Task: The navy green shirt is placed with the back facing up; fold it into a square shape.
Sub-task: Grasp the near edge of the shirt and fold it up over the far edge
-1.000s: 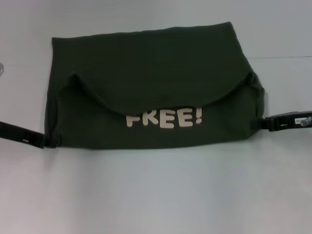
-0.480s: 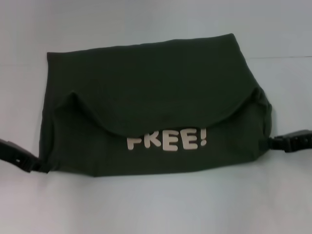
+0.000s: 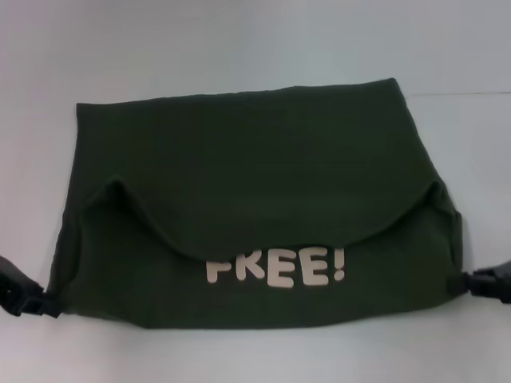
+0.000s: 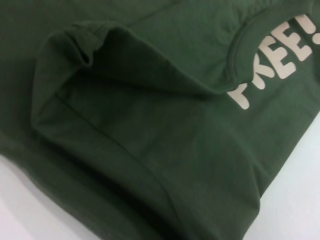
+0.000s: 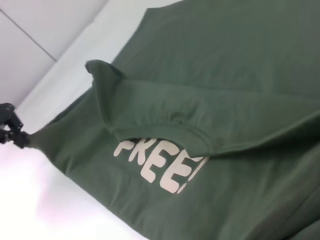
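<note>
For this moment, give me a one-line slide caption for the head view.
Folded navy green shirt with "FREE!" print showing, left pincer and right pincer at its near corners.

Bare bench (image 3: pixel 239 40) lies open at 12 o'clock and along 6 o'clock. The shirt (image 3: pixel 239 159) fills the middle; the left hand (image 3: pixel 46 305) blocks 8 o'clock, the right hand (image 3: pixel 463 285) 4 o'clock.

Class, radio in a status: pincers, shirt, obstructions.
Left pincer shut on shirt corner. Right pincer shut on opposite corner. Shirt half folded, "FREE!" print showing. Nothing in the way.
</note>
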